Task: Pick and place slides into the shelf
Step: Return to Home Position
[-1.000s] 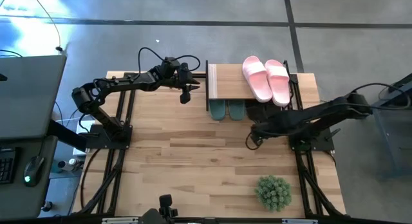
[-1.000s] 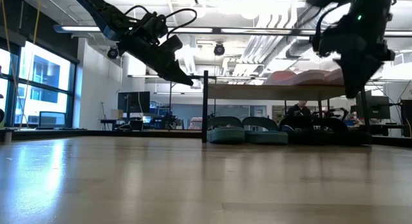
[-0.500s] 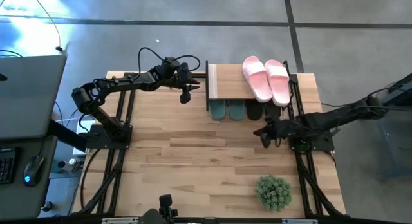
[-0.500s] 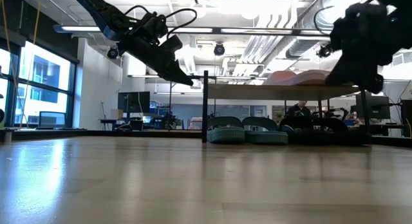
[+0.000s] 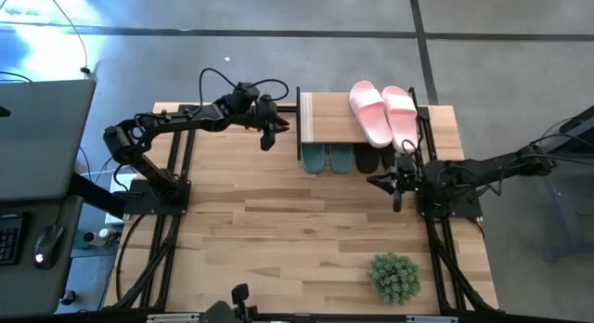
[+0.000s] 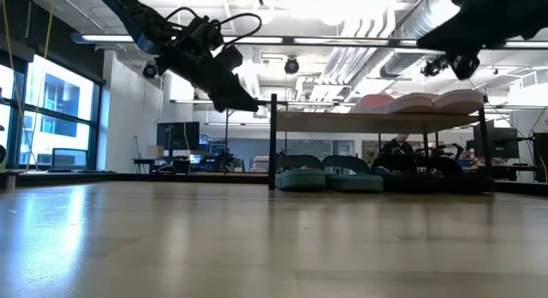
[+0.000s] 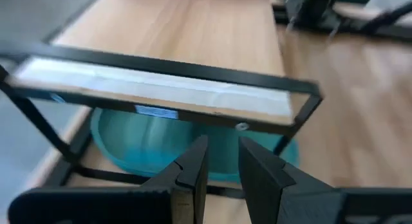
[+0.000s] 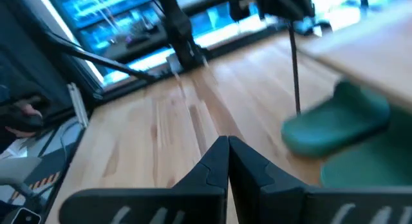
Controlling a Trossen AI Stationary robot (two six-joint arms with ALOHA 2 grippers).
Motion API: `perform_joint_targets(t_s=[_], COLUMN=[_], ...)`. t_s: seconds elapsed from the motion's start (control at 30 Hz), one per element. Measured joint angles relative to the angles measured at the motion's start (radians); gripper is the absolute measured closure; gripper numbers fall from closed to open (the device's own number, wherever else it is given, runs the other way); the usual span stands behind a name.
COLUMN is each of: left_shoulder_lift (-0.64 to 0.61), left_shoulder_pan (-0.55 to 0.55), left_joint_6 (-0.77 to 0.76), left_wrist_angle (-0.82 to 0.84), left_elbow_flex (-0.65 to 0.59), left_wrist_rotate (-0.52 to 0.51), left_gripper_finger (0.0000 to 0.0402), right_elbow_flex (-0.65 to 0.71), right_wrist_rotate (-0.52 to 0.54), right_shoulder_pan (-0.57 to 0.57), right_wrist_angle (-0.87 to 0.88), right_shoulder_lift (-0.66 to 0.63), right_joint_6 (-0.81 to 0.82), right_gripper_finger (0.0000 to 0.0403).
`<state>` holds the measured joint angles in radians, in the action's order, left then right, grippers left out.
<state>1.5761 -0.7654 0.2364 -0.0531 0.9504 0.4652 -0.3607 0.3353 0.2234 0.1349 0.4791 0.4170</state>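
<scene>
left gripper [image 5: 267, 137]: hanging over the worktop [image 5: 278, 226] in the upper middle of the high view, just off the left end of the shelf [image 5: 325, 128]. Its own cam shows the fingers only a narrow crack apart with nothing between them.

right gripper [image 5: 396, 186]: right of centre in the high view, near the shelf's front right corner. In the low view it's way up in the top right, well clear of the worktop. Fingers are pressed together, nothing held.

shelf: upper middle of the high view, at the far edge of the worktop. Light board on top, black frame, white strip along its left end.

pink slides [image 5: 371, 114]: side by side on top of the board, over at the right end.

green slides [image 5: 314, 159]: on the worktop under the board, left half, ends poking out the front. The left wrist cam looks straight at one through the frame.

black slides [image 5: 368, 161]: under the board too, just right of the green ones. Looks like both are in there, but it's dark and I can't really split them apart.

plant [image 5: 394, 277]: lower right of the worktop, well apart from the shelf.
</scene>
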Motion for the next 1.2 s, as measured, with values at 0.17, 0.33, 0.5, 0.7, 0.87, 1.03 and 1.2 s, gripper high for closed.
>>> perform_joint_targets(t_s=[0.17, 0.33, 0.5, 0.7, 0.87, 1.03, 1.2], left_shoulder_lift=[0.0, -0.054, -0.211, -0.446, -0.622, -0.747, -0.819], left_shoulder_pan=[0.0, 0.0, 0.002, 0.023, 0.048, 0.047, 0.046], left_joint_6=[-0.106, -0.258, -0.295, -0.3, -0.292, -0.233, -0.175], left_wrist_angle=[0.039, 0.002, 0.0, 0.024, 0.151, 0.286, 0.415], left_elbow_flex=[0.0, 0.011, 0.074, 0.097, 0.097, 0.097, 0.094], left_wrist_rotate=[0.116, 0.257, 0.331, 0.342, 0.315, 0.285, 0.277], left_gripper_finger=[0.033, 0.033, 0.033, 0.033, 0.033, 0.033, 0.033], right_elbow_flex=[0.0, -0.034, -0.1, -0.137, -0.136, -0.136, -0.136], right_wrist_rotate=[-0.004, -0.004, -0.005, -0.005, -0.006, -0.006, -0.006], right_shoulder_pan=[0.0, 0.0, 0.0, 0.0, 0.0, 0.0, 0.0], right_wrist_angle=[-0.034, -0.03, 0.044, 0.141, 0.177, 0.181, 0.197], right_shoulder_lift=[-0.068, -0.127, -0.168, -0.199, -0.233, -0.273, -0.306], right_joint_6=[-0.105, -0.187, -0.24, -0.238, -0.213, -0.208, -0.191], right_gripper_finger=[0.0403, 0.0403, 0.0403, 0.0403, 0.0403, 0.0403, 0.0403])
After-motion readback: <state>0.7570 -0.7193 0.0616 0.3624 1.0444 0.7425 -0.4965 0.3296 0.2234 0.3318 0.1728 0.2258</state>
